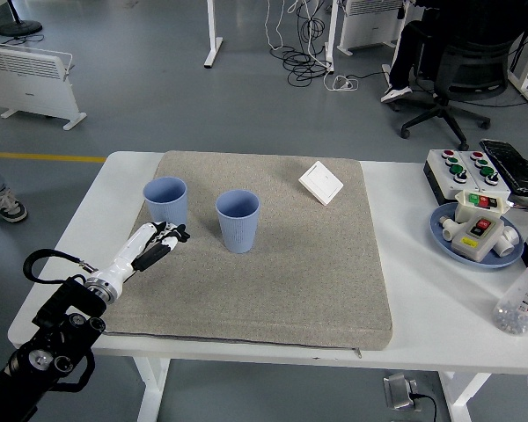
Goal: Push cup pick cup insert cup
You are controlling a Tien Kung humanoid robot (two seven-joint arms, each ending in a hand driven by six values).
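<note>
The left robot hand (158,242) lies low over the grey mat (282,281) on the white worktop (422,308), its fingers loosely open and holding nothing. Just beyond it stands the left blue cup (165,201), upright, mouth upward. The second blue cup (238,221) stands near it to the right, also upright. Farther back lies a white square switch plate (321,182).

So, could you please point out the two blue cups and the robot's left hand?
Left blue cup (165,202), head view, on its outer wall.
Right blue cup (238,228), head view, on its ribbed wall.
Left hand (163,239), head view, on the hand's middle.
</note>
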